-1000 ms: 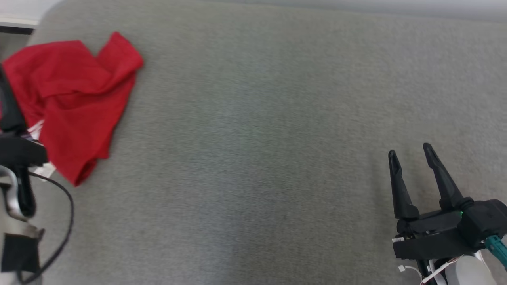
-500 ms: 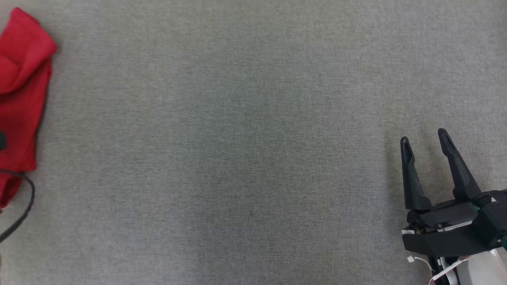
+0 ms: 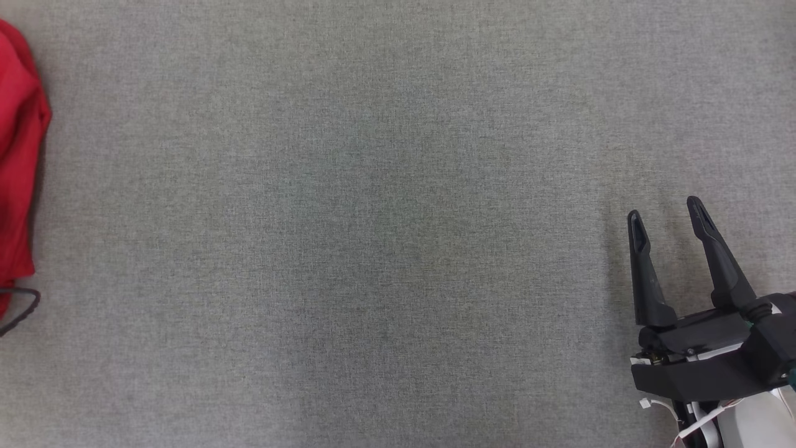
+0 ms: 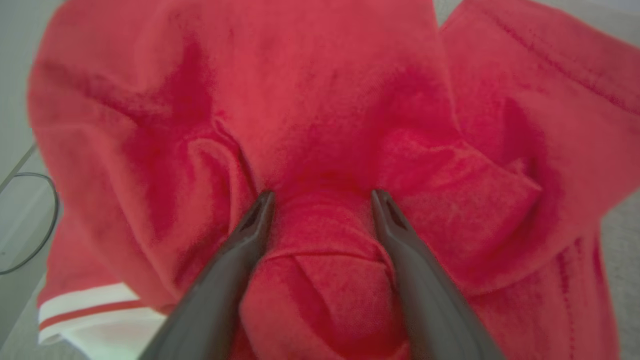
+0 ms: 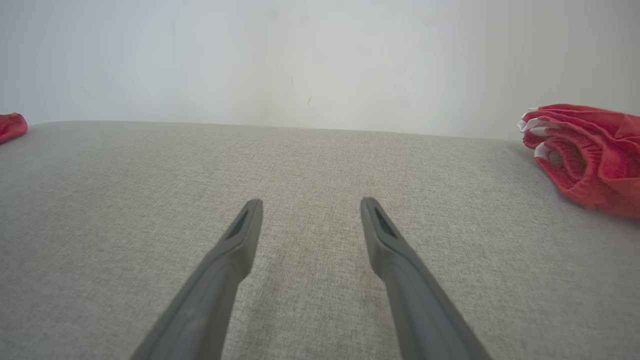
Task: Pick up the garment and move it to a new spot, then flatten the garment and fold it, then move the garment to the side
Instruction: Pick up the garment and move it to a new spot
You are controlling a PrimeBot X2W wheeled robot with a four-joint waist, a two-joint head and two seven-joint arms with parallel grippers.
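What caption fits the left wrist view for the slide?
Left gripper, jaws open, straddles a bunched fold of the crumpled red garment.

The garment [image 3: 18, 168] lies at the left edge of the upholstered surface [image 3: 385, 224], with a cable [image 3: 22, 305] just nearer. A bunched fold of it sits between the spread fingers of the left gripper [image 4: 322, 195]. The right gripper [image 3: 664, 208] is at the near right. A second garment [image 5: 585, 155] lies far right, before the wall [image 5: 320, 60].

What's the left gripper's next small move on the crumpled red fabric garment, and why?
Probably close the left gripper: its dark fingers stand apart astride a raised fold of the crumpled red fabric garment, tips pressed into cloth, nothing pinched yet.
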